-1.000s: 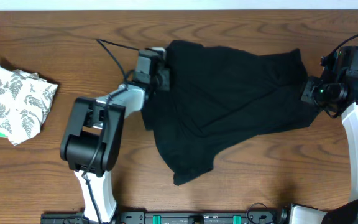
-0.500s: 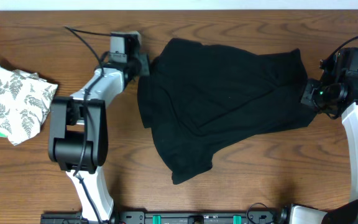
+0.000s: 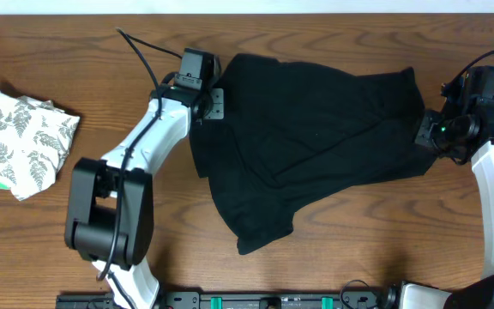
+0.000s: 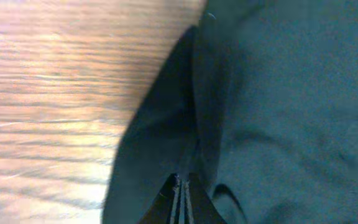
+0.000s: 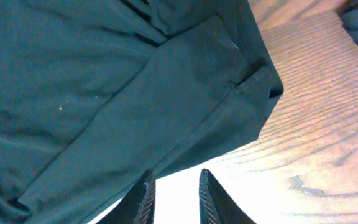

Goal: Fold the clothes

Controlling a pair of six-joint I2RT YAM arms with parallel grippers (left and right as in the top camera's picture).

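Your left pincer (image 4: 180,190) has its fingers pressed together with nothing visibly between them. Its tips sit over a soft raised fold at the left edge of the black garment (image 3: 316,137). On its outer side is bare wood-grain table (image 3: 58,51), open as far as the crumpled fern-print cloth (image 3: 20,142), which lies well apart.

Your right pincer (image 5: 176,177) has its fingers apart, and glare-lit tabletop shows in the gap. The garment's hemmed edge runs slantwise just ahead of the fingertips, with one tip at the cloth. A squared corner sits ahead and to the right, with open wood beyond it.

The garment is matte, limp and plain black, creased in long shallow folds. It lies between the two pincers, with its long axis running from one to the other. A tapering tail drops from the left pincer's side toward the arm bases, with open table on both sides of it.
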